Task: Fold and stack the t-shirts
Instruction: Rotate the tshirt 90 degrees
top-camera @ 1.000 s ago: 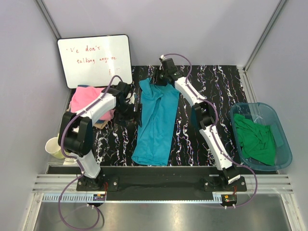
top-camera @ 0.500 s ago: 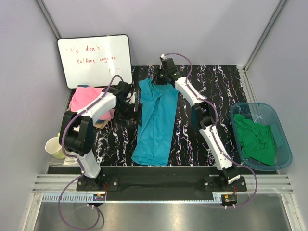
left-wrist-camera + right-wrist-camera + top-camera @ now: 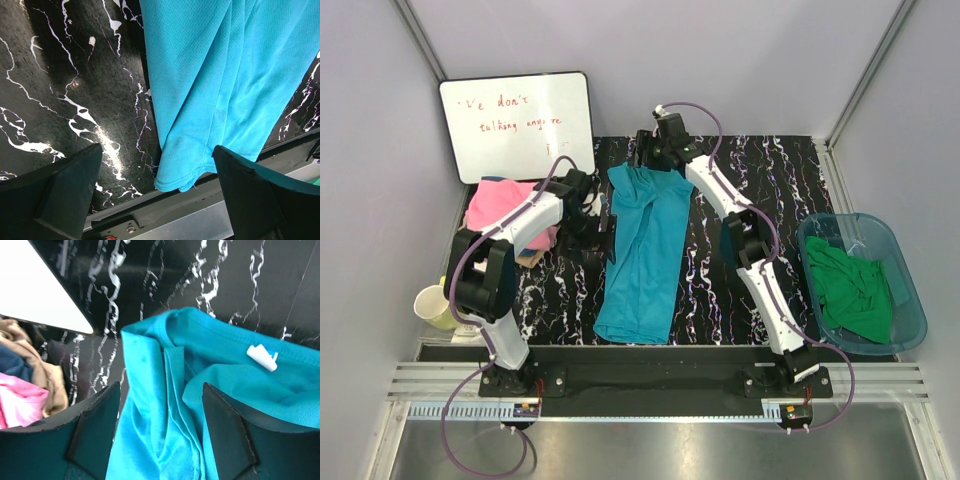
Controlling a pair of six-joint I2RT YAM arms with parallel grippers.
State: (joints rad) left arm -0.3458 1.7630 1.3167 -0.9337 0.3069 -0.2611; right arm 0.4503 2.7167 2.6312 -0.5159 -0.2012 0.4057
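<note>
A teal-blue t-shirt point(image 3: 642, 250) lies lengthwise and rumpled down the middle of the black marbled table point(image 3: 770, 180). My right gripper point(image 3: 651, 152) is open and empty just above its collar end. In the right wrist view the collar point(image 3: 200, 355) and a white tag point(image 3: 261, 358) lie ahead and to the right of the open fingers point(image 3: 95, 435). My left gripper point(image 3: 588, 215) is open and empty, just left of the shirt. The left wrist view shows the shirt's hem point(image 3: 182, 175) ahead of the open gripper point(image 3: 157, 200). A pink t-shirt point(image 3: 500, 205) lies on a tan one point(image 3: 532, 255) at the left. Green t-shirts point(image 3: 855, 290) are in the tub.
A translucent blue plastic tub point(image 3: 910, 300) stands at the right edge. A whiteboard point(image 3: 517, 122) leans at the back left. A pale cup point(image 3: 433, 306) stands at the near left. The table's front rail point(image 3: 650, 355) runs along the near edge.
My right gripper has risen a little and opened wider over the collar, and the shirt's far end has spread slightly. The left arm has hardly moved.
</note>
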